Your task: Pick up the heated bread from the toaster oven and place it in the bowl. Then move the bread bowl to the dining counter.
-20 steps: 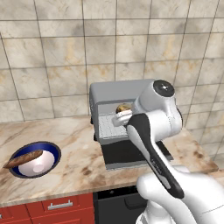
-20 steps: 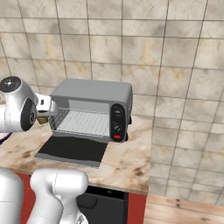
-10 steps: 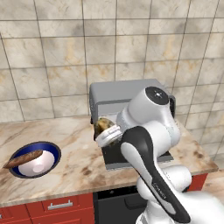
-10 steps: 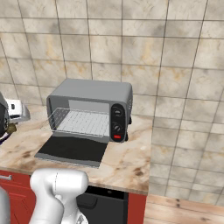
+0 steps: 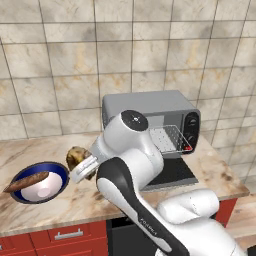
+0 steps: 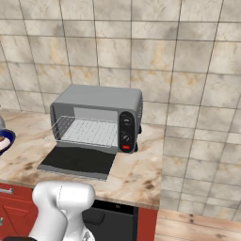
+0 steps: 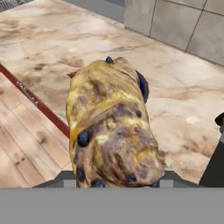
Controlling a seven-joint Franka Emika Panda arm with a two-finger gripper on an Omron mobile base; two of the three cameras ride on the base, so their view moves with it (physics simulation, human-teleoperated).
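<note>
Counter (image 5: 55, 210): beige-marbled stone top over red drawer fronts, set against a tiled wall.

Two items rest directly on the counter. The toaster oven (image 5: 150, 112) stands behind the claw (image 5: 82, 165) and off to its right, with the black door (image 6: 77, 161) dropped flat onto the stone and the wire rack (image 6: 89, 132) visible inside. The bowl (image 5: 37, 182), blue-rimmed and white inside, sits just to the claw's left, lower down; a long dark-brown bread stick (image 5: 26, 182) lies across it.
</note>
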